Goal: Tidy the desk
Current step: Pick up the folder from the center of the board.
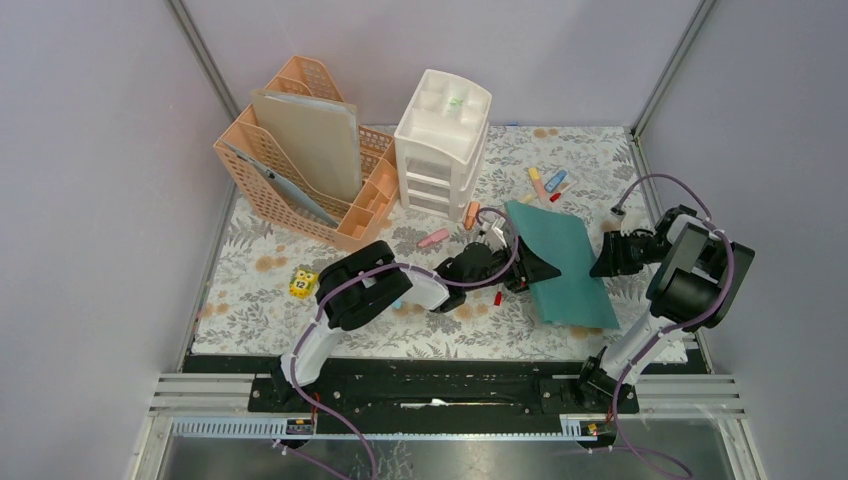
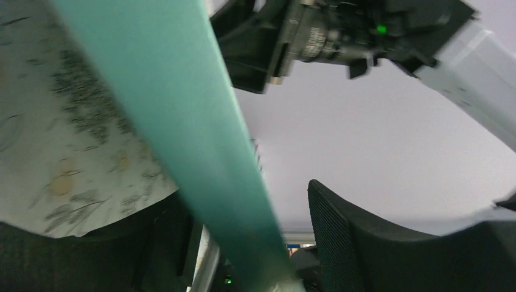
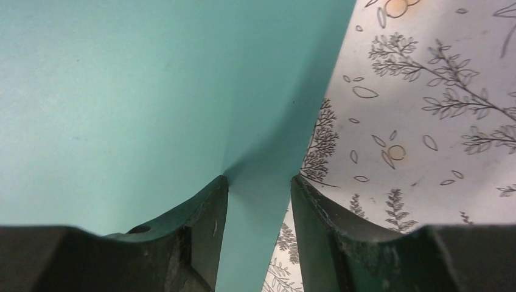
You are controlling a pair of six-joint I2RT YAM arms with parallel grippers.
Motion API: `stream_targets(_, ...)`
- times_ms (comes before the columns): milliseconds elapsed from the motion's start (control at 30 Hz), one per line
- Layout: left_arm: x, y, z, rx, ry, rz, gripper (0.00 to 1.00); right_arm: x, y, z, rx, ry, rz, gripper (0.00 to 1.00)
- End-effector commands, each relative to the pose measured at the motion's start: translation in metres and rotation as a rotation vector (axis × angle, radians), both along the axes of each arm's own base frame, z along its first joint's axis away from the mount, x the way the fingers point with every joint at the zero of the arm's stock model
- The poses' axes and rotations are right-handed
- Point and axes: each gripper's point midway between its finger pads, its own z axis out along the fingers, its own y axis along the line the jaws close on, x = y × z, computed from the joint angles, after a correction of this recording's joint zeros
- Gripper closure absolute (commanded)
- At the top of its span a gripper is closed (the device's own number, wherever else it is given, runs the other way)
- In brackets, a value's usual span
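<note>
- On the tabletop (image 1: 262, 300), my left tool (image 1: 538, 268) is straddling the folder's (image 1: 572, 268) edge, jaws open.
- My right tool (image 3: 258, 190) is flanking the opposite edge; I cannot tell its grip.

Both arms bent inward, grippers facing each other.
The left arm (image 1: 370, 290) folds at the elbow and stretches rightward, the left gripper (image 1: 530, 268) parted astride the teal folder (image 1: 565, 265); the right arm (image 1: 690, 275) hooks leftward, the right gripper (image 3: 258, 179) pinching the folder's opposite edge.
</note>
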Motion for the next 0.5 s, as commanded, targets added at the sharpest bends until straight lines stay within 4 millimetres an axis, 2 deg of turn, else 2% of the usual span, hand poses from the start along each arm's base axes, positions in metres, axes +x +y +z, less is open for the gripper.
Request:
stream_targets(0,0.019,-0.002,-0.009,0.143,0.01,0.075,0.33,-0.041,0.025,-0.016,0.075,0.19,0.033,0.5)
stream_targets(167,0.029,0.007,-0.009,0.261,-0.001,0.149,0.35,-0.039,0.024,-0.016,0.073,0.186,0.033,0.5)
stream_targets(267,0.032,0.01,0.0,0.284,-0.034,0.165,0.52,-0.038,0.023,-0.015,0.072,0.182,0.031,0.49)
stream_targets(367,0.032,0.009,0.009,0.286,-0.068,0.157,0.73,-0.037,0.023,-0.014,0.069,0.176,0.035,0.47)
stream_targets(467,0.029,0.008,0.017,0.281,-0.104,0.135,0.88,-0.035,0.021,-0.008,0.056,0.153,0.036,0.46)
